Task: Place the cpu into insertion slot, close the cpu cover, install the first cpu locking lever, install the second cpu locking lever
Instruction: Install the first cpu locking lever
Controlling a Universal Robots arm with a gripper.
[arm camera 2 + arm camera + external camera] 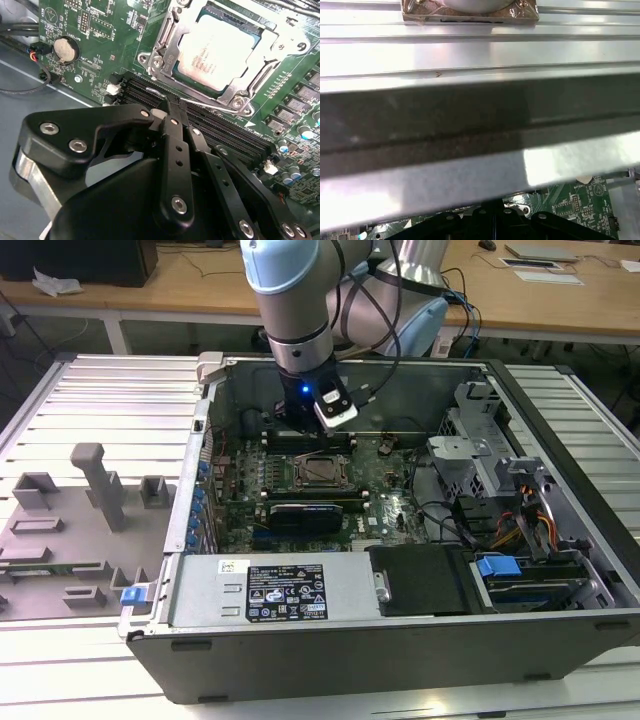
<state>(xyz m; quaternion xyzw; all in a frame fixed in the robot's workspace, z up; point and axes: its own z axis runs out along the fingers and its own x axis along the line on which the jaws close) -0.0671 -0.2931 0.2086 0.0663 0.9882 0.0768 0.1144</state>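
- The claw (168,107) is clenched, its fingers pressed together and its tip at a thin silver locking lever (212,103); I cannot tell whether it pinches the wire.
- The cpu (220,50) lies in the insertion slot (196,84), with the cpu cover (167,40) flat over its edges.
- Black memory slots (225,130) run just beside the lever on the green motherboard (95,30).

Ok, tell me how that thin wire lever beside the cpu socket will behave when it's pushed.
The locking lever is a slender bare metal wire, so it probably flexes springily rather than staying rigid. Its smooth round surface could let the shut tips of the gripper slide off. Lying along the edge of the cpu cover, it likely pivots rather than rolls.
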